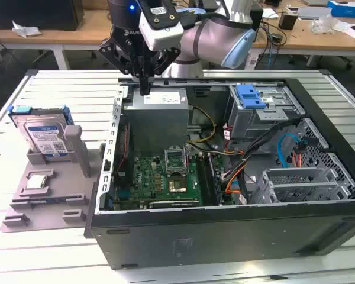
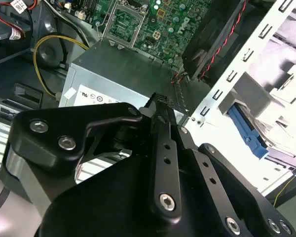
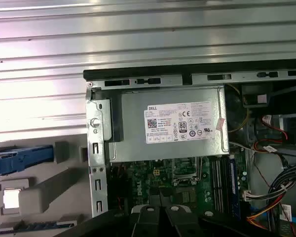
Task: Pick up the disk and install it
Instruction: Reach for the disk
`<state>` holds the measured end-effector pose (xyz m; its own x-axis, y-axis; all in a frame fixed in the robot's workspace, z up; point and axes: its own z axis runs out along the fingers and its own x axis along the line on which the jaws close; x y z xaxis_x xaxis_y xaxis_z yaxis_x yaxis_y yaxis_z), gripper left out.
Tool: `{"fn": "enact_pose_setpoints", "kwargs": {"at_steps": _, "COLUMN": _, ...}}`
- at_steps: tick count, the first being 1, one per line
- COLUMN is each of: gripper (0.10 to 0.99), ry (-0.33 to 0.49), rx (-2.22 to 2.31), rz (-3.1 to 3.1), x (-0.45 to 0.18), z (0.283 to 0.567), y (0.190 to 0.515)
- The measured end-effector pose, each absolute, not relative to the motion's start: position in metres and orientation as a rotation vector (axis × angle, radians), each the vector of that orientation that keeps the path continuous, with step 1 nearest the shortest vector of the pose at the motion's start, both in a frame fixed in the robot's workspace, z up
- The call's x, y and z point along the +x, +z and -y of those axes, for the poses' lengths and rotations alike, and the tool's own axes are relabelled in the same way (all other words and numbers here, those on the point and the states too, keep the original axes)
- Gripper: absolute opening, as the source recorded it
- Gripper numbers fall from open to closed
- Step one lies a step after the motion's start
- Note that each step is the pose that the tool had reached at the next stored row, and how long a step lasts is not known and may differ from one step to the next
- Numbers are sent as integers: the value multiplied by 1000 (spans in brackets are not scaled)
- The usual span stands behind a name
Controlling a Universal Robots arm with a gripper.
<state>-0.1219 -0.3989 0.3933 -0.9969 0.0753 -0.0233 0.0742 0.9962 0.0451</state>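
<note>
1. The disk [image 1: 44, 135] stands on edge in a grey holder [image 1: 54, 204], well apart from the pincer towards the exterior view's left.
2. The pincer [image 1: 144, 89] points straight down, its fingers together with nothing between them, over the far wall of the open computer case [image 1: 225, 236].
3. The grey power supply [image 3: 167, 123] lies just below the pincer's tips.
4. A grey cage with a blue latch [image 1: 251, 96] sits well apart from the pincer, towards the exterior view's right.

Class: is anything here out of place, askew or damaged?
Nothing stands out. The disk stands on edge in its grey holder beside the open computer case; the gripper hangs over the power supply.
</note>
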Motion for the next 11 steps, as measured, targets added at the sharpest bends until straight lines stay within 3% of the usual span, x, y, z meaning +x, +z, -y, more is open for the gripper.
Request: {"fn": "enact_pose_setpoints", "kwargs": {"at_steps": 11, "gripper": 106, "ry": 69, "rx": 117, "rz": -3114, "x": -142, "z": 399, "y": 393}}
